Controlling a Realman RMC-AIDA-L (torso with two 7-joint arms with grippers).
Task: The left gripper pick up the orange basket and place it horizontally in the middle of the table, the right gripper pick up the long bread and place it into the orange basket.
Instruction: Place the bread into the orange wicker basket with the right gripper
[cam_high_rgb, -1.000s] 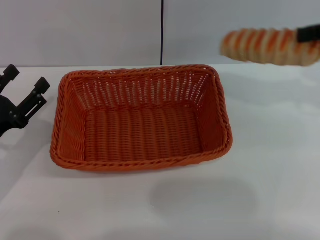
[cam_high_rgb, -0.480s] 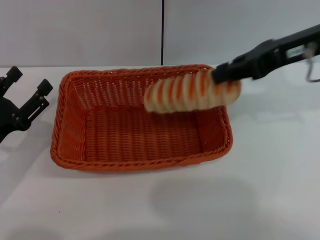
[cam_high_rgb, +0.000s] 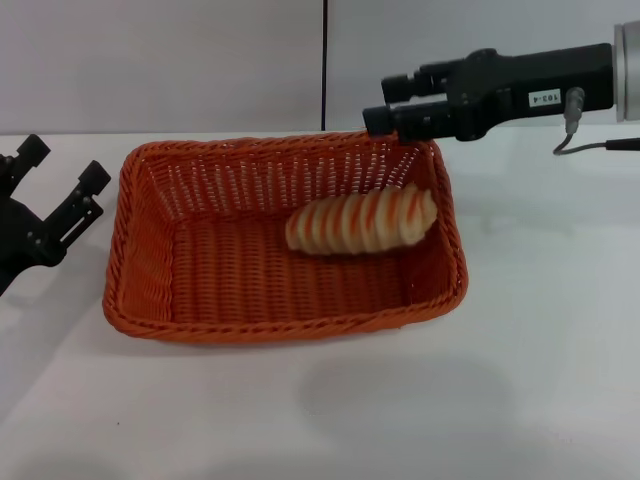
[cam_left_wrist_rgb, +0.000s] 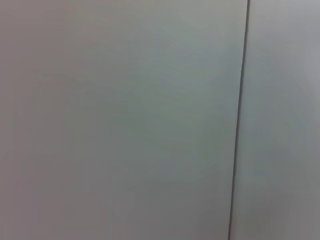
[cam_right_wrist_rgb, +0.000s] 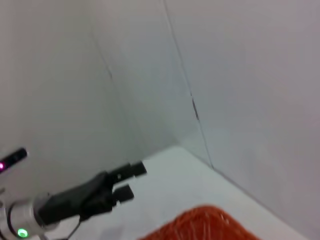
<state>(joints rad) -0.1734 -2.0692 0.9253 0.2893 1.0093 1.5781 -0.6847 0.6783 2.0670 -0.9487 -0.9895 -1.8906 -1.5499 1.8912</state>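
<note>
The orange basket (cam_high_rgb: 283, 240) stands lengthwise across the middle of the white table (cam_high_rgb: 520, 330). The long bread (cam_high_rgb: 360, 222) lies inside it toward the right side, one end raised near the right wall. My right gripper (cam_high_rgb: 388, 102) hovers above the basket's far right corner, open and holding nothing, well clear of the bread. My left gripper (cam_high_rgb: 58, 172) stays to the left of the basket, open and empty, apart from the rim. The right wrist view shows the left gripper (cam_right_wrist_rgb: 131, 181) far off and a corner of the basket (cam_right_wrist_rgb: 200, 225).
A grey wall (cam_high_rgb: 200, 60) with a dark vertical seam (cam_high_rgb: 325, 60) rises just behind the basket. The left wrist view shows only that wall (cam_left_wrist_rgb: 125, 120) and the seam (cam_left_wrist_rgb: 239, 120). A thin cable (cam_high_rgb: 590, 148) hangs from the right arm.
The right gripper carried the bread leftward over the basket and let it go; the bread now lies inside. The gripper has opened. The left gripper has barely moved.
</note>
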